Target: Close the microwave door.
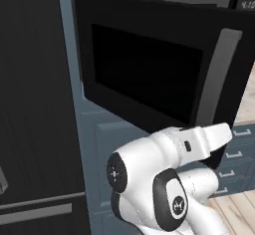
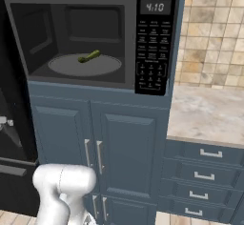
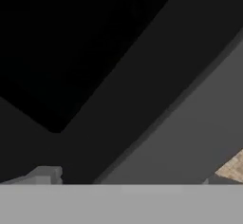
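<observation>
The microwave door (image 1: pixel 149 64) stands open, swung out to the left, a wide glossy black panel with a darker window (image 1: pixel 144 69) and a long grey bar handle (image 1: pixel 216 74). My gripper (image 1: pixel 225 133) is at the door's lower right corner, just below the handle's foot, right up against the panel. In the hand view the door (image 3: pixel 142 99) is very close, with the handle (image 3: pixel 190 142) running diagonally. The gripper (image 3: pixel 130 179) looks open, and one fingertip (image 3: pixel 45 173) sits far from the other. The open cavity (image 2: pixel 78 38) holds a turntable (image 2: pixel 85 66).
A small green vegetable (image 2: pixel 89 56) lies on the turntable. The control panel (image 2: pixel 153 43) reads 4:10. A black fridge (image 1: pixel 35 104) stands left of the door. Blue-grey cabinet doors (image 2: pixel 124 148) are below, with drawers (image 2: pixel 205 171) and a stone counter (image 2: pixel 209 114) to the right.
</observation>
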Robot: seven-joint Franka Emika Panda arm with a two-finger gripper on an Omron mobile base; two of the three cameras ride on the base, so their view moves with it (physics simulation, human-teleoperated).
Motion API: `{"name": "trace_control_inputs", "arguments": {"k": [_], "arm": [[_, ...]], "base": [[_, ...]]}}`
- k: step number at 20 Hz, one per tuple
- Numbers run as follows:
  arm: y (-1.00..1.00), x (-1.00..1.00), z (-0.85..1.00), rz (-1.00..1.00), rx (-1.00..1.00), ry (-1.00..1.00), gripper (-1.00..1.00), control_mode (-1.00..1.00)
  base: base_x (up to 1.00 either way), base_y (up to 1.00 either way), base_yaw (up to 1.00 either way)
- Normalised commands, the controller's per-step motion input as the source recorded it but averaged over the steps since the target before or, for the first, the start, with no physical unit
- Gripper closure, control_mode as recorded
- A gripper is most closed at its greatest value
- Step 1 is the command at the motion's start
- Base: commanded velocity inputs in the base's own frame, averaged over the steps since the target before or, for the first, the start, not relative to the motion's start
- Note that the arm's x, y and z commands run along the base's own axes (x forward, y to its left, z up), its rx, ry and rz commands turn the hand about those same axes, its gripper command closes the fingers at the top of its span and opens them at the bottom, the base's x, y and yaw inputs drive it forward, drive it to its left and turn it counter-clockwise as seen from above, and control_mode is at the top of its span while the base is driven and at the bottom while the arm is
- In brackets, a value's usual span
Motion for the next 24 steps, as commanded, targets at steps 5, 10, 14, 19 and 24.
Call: {"name": "trace_control_inputs", "arguments": {"k": [5, 10, 14, 19, 24], "arm": [[-1.00, 0.92, 0.13, 0.30, 0.00, 0.19, -1.00, -1.00], [-1.00, 1.00, 0.11, 0.27, 0.00, 0.13, -1.00, -1.00], [-1.00, 1.00, 0.00, 0.26, 0.03, 0.01, -1.00, -1.00], [-1.00, 1.00, 0.02, 0.25, 0.07, 0.00, -1.00, -1.00], [-0.72, 1.00, 0.27, 0.19, 0.08, 0.03, -1.00, -1.00]], "base": [[0.00, 0.00, 0.00], [0.00, 0.00, 0.00], [0.00, 0.00, 0.00], [0.00, 0.00, 0.00], [0.00, 0.00, 0.00]]}}
